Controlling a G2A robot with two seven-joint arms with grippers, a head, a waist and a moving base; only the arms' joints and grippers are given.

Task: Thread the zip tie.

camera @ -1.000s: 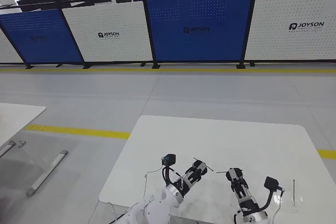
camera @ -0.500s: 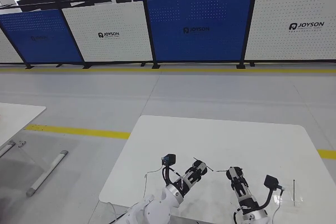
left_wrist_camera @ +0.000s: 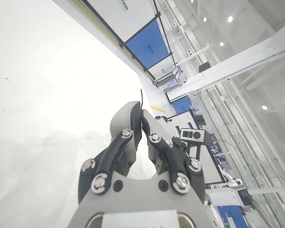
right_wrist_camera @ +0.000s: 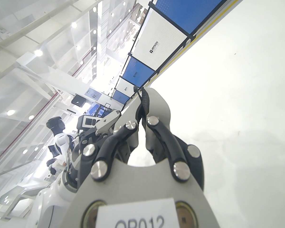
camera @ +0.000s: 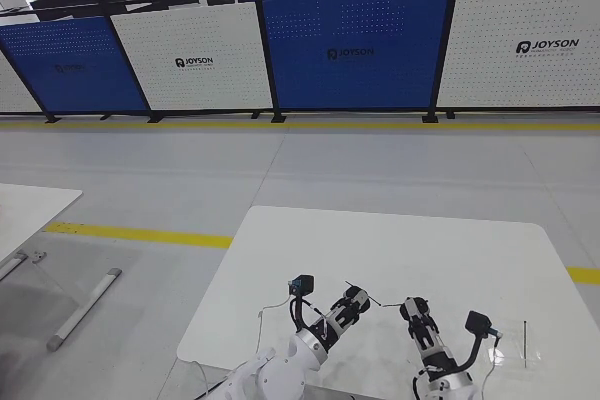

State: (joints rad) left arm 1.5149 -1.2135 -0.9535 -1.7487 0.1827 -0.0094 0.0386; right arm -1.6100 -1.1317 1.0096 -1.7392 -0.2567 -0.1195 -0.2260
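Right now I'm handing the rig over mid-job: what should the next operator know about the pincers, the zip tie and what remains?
Left pincer: shut on a thin black zip tie strip, its tip poking past the jaws.
Right pincer: shut on a black tie end with a small head.
Both sit over the white table, tips apart.
Done: both pieces gripped.
To do: thread the strip through the head.
A spare zip tie lies loose by the right arm.
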